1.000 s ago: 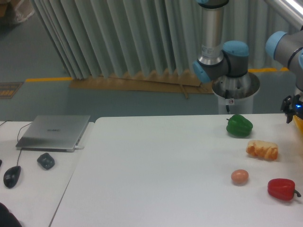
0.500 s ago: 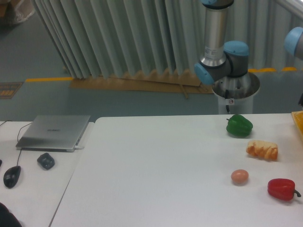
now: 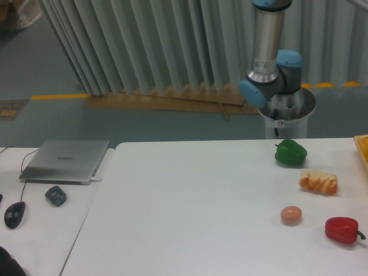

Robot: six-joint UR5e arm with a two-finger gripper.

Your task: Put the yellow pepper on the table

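The yellow pepper is out of view. Only a thin yellow-orange sliver (image 3: pixel 363 148) shows at the right edge of the white table (image 3: pixel 190 213), and I cannot tell what it is. My gripper is outside the frame too. Of the arm I see just the base (image 3: pixel 286 106) behind the table's far right side and an upright silver link (image 3: pixel 267 40) rising from a blue joint.
A green pepper (image 3: pixel 290 153), a pale orange bread-like item (image 3: pixel 318 182), an egg (image 3: pixel 291 215) and a red pepper (image 3: pixel 342 229) lie on the table's right side. On the adjoining desk at left are a laptop (image 3: pixel 66 161), a mouse (image 3: pixel 14 214) and a small dark object (image 3: pixel 56 195).
The arm's blue elbow and the dark gripper at the right edge have swung out of the frame. The upright link has shifted slightly right. The objects on the table have not moved.
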